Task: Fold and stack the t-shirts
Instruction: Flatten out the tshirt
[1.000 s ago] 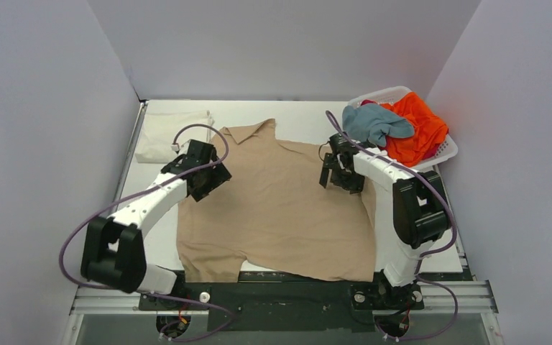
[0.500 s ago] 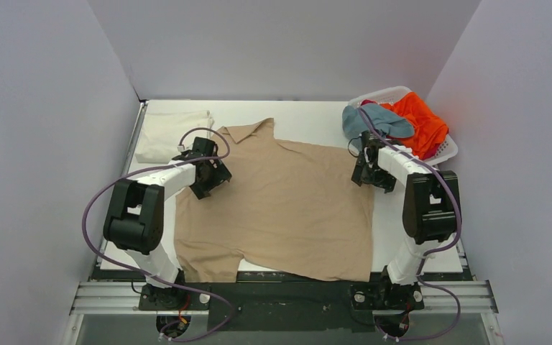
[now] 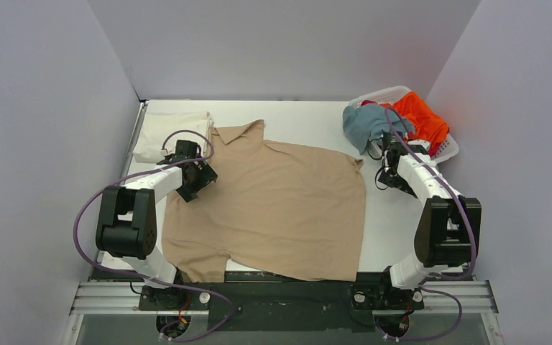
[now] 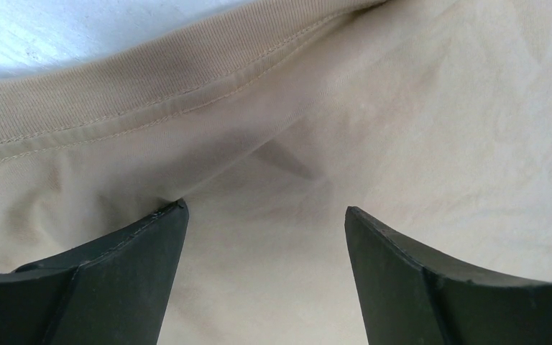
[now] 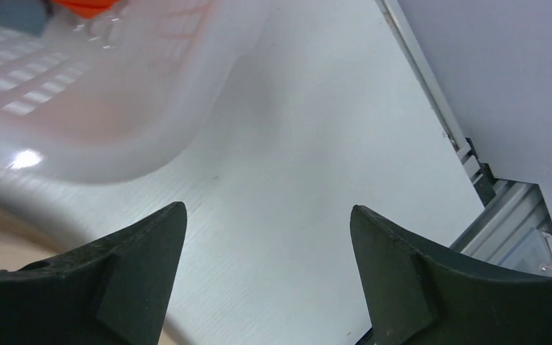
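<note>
Four shirts are shown: the tan t-shirt [image 3: 280,208] spread flat mid-table, one sleeve partly hidden under the wide-parted left gripper [image 4: 266,230], the cream t-shirt [image 3: 169,133] folded far left, and the grey-blue t-shirt [image 3: 370,122] and orange t-shirt [image 3: 422,123] heaped in the basket [image 5: 115,108], blurred beside the slightly less parted, empty right gripper [image 5: 267,237].

A white slatted plastic basket [image 3: 387,93] sits at the far right corner of the white table [image 3: 309,118]. Pale grey walls [image 3: 280,43] enclose the table on 3 sides. An aluminium rail [image 3: 108,300] runs along its near edge. In the right wrist view, the basket's side is blurred.
</note>
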Robot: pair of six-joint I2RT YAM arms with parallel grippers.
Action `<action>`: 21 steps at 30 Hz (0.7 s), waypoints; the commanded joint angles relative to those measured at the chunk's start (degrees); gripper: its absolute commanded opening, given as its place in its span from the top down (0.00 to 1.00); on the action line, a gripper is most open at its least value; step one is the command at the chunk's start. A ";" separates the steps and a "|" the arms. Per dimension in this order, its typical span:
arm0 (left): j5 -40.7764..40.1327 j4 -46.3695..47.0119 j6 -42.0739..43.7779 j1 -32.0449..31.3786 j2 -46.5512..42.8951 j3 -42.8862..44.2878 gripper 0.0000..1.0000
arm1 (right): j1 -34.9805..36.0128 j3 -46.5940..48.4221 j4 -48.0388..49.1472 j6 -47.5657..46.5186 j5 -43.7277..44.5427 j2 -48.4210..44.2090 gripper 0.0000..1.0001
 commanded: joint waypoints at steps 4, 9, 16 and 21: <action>1.95 -3.54 3.08 -0.36 -5.37 1.68 0.09 | 9.81 1.02 0.71 -4.79 -12.54 -8.36 0.22; 2.27 -3.97 3.43 -2.45 -7.28 7.25 0.09 | 16.08 4.35 4.99 -3.76 -23.18 -5.38 0.25; 5.84 0.80 5.46 -6.03 1.67 16.86 0.09 | 18.85 18.25 9.03 -3.81 -29.47 10.84 0.29; 7.21 -0.48 6.53 -7.52 12.53 26.47 0.09 | 18.45 30.11 6.10 -2.42 -25.36 22.23 0.29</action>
